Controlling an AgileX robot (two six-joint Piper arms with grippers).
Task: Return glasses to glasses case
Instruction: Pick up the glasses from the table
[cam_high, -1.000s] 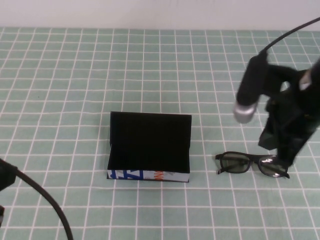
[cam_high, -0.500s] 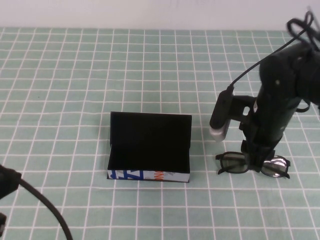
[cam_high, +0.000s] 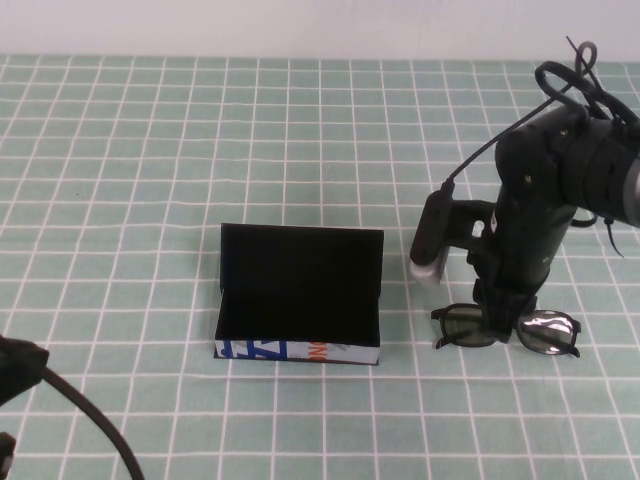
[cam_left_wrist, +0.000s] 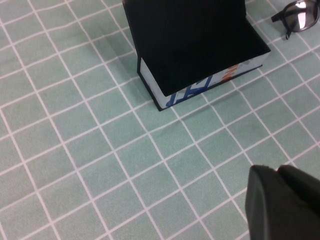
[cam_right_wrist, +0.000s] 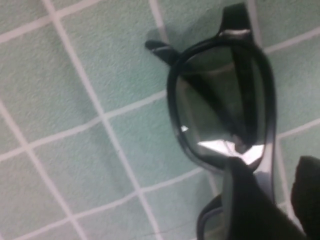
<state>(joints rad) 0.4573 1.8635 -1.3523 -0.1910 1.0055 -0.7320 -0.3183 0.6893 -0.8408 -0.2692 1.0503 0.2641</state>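
Right wrist view: right end effector (cam_right_wrist: 272, 192) astride glasses (cam_right_wrist: 220, 110) bridge.

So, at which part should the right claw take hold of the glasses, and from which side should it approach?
Probably the bridge, from straight above. The glasses lie flat with the arms folded, right of the glasses case, so the narrow middle between the lenses suits a top grip and spares the lenses. The right claw hangs over that middle. The left claw is parked near the table's front.

Black glasses (cam_high: 505, 331), greyish lenses. Black case (cam_high: 299, 293), white front edge with blue/orange print. Green tablecloth (cam_high: 140, 160), white grid.
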